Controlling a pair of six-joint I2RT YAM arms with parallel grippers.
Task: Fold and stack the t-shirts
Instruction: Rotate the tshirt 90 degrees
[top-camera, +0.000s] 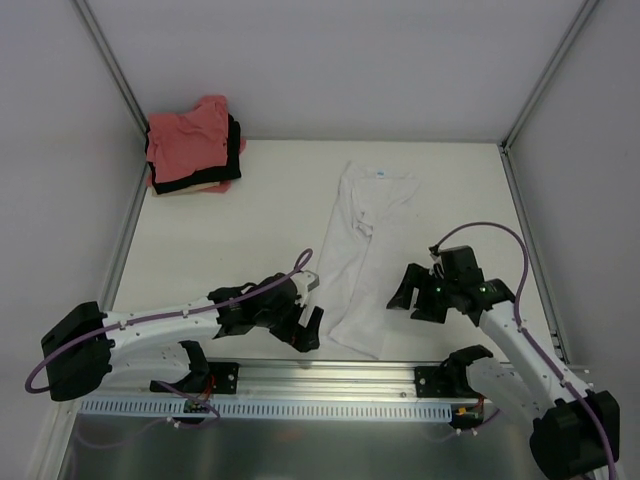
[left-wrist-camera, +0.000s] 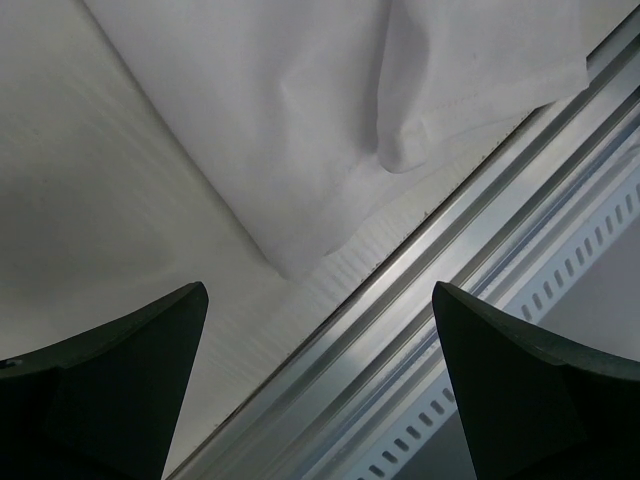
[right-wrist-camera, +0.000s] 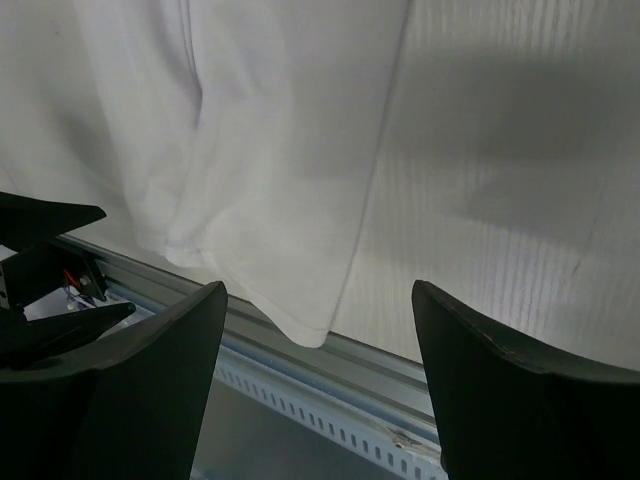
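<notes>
— Down the middle of the frame, what lies there?
— One white shirt (top-camera: 365, 250), folded into a long strip on the table (top-camera: 250, 240). Its neck label is at the top and its hem at the bottom, just beside the metal rail (top-camera: 330, 375). The folded stack (top-camera: 193, 148) of pink, black and cream shirts sits upper left.
— And the grippers?
— The left gripper (top-camera: 308, 330) is left of the hem and the right gripper (top-camera: 403, 292) right of it. Both have fingers spread and hold nothing.
— What might go wrong?
— A pinch could catch only the top layer, so the strip falls open. Uneven lifts could skew the fold, or the hem could snag the rail.
</notes>
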